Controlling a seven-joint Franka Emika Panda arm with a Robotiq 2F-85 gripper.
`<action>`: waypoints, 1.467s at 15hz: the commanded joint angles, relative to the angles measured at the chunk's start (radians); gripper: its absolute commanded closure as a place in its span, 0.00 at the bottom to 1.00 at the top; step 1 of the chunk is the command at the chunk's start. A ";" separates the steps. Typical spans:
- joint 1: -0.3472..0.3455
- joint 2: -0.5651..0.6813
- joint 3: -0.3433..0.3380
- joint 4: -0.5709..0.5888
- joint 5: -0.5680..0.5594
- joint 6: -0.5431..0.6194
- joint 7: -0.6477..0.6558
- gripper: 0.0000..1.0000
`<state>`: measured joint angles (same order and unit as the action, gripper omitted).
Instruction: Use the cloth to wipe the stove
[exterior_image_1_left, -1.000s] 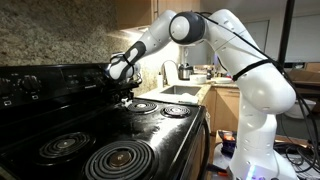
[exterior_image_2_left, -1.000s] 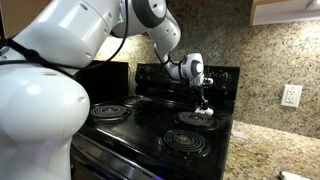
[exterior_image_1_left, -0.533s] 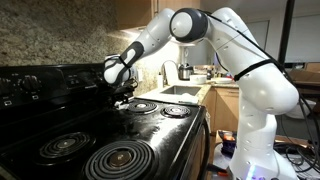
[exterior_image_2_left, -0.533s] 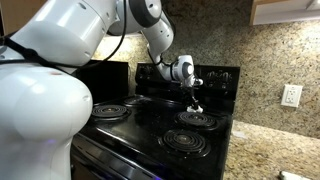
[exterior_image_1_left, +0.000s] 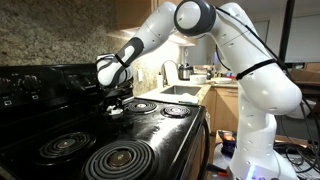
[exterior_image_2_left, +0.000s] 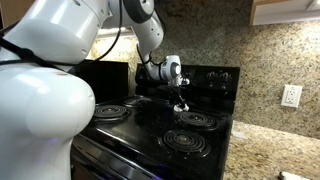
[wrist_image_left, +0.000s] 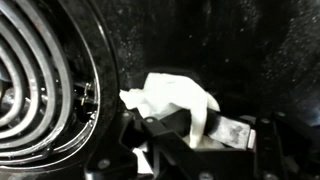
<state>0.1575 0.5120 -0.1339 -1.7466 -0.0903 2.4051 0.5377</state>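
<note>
Left to right in the wrist view: one coil burner (wrist_image_left: 40, 90), then one cloth (wrist_image_left: 170, 102) pinched in the clenched tool (wrist_image_left: 190, 135), seemingly pressed to the bare glossy top of the one stove (wrist_image_left: 240, 45). Could snag on the chrome ring (wrist_image_left: 100, 95) if swept leftward, or slip from so small a pinch under drag. In an exterior view, four burners (exterior_image_1_left: 120, 160) in all.

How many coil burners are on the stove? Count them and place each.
4, in an exterior view: a large front coil, a smaller front coil left of it, a rear coil beside the gripper, and a far rear coil. None seems hidden.
</note>
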 joint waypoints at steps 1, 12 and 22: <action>0.040 -0.059 0.016 -0.111 -0.041 0.065 0.002 0.92; 0.106 -0.001 -0.112 -0.068 -0.304 0.192 0.126 0.92; 0.058 0.047 -0.194 -0.006 -0.304 0.188 0.113 0.92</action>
<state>0.2386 0.5363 -0.3139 -1.7779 -0.3650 2.5711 0.6193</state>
